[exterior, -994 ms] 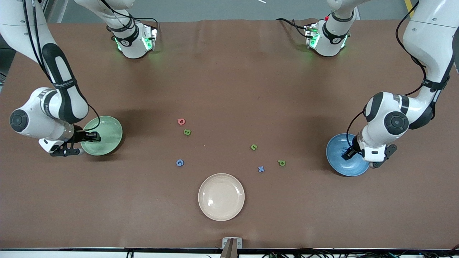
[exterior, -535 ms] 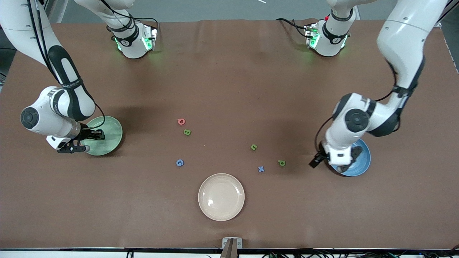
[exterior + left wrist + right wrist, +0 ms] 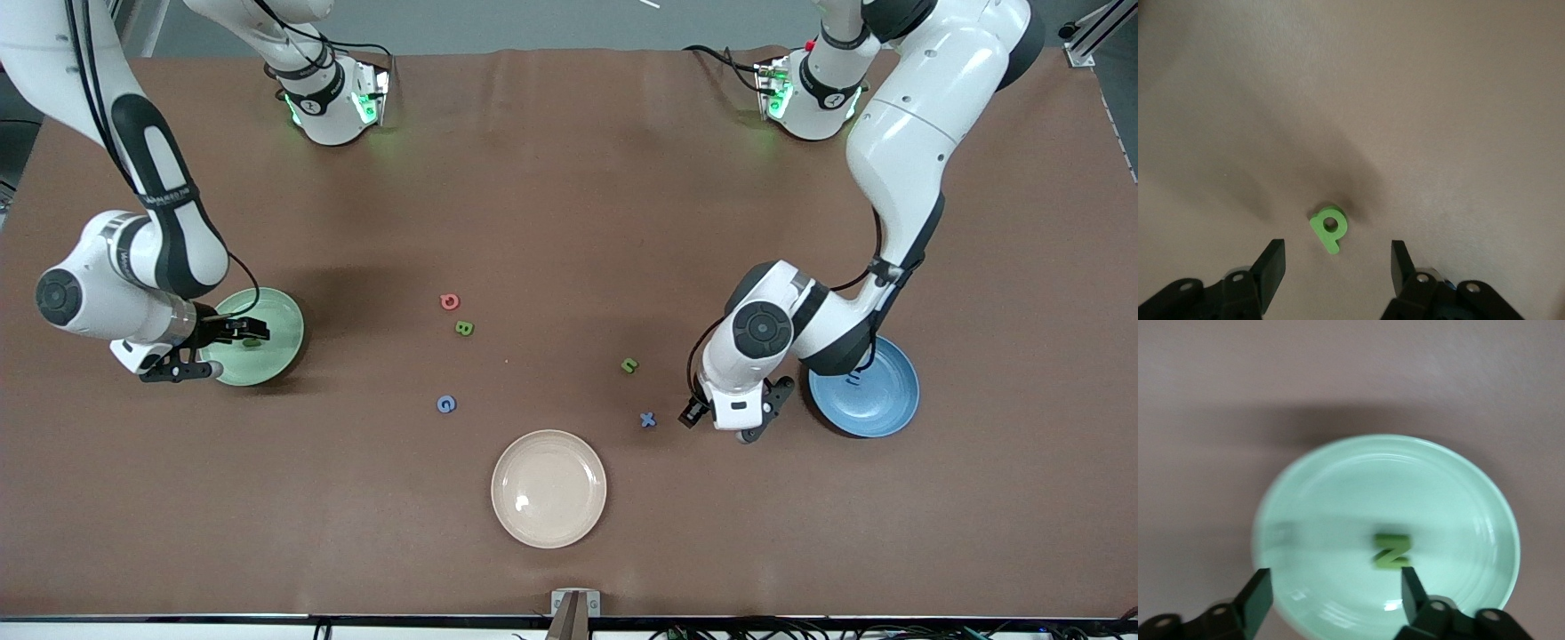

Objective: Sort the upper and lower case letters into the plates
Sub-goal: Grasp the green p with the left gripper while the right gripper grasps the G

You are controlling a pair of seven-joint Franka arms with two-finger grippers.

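Observation:
The pale mint green plate (image 3: 283, 322) lies toward the right arm's end of the table. My right gripper (image 3: 236, 334) hovers open just over it. A green letter N (image 3: 1391, 551) lies loose in that plate (image 3: 1338, 487), clear of the right gripper (image 3: 1336, 595). The blue plate (image 3: 882, 402) lies toward the left arm's end and holds one small dark letter (image 3: 852, 379). My left gripper (image 3: 693, 413) hangs open beside it over a green letter P (image 3: 1329, 227), which lies on the table just ahead of the left gripper (image 3: 1337, 267). The arm hides this P in the front view.
Loose letters lie mid-table: a red one (image 3: 450, 301), a green B (image 3: 464, 328), a blue one (image 3: 446, 404), a green u (image 3: 629, 364) and a blue x (image 3: 648, 420). A cream-beige plate (image 3: 548, 488) lies nearest the front camera.
My right gripper opened and a green letter now lies in the mint plate. My left arm swung off the blue plate toward mid-table and now stands over the green P.

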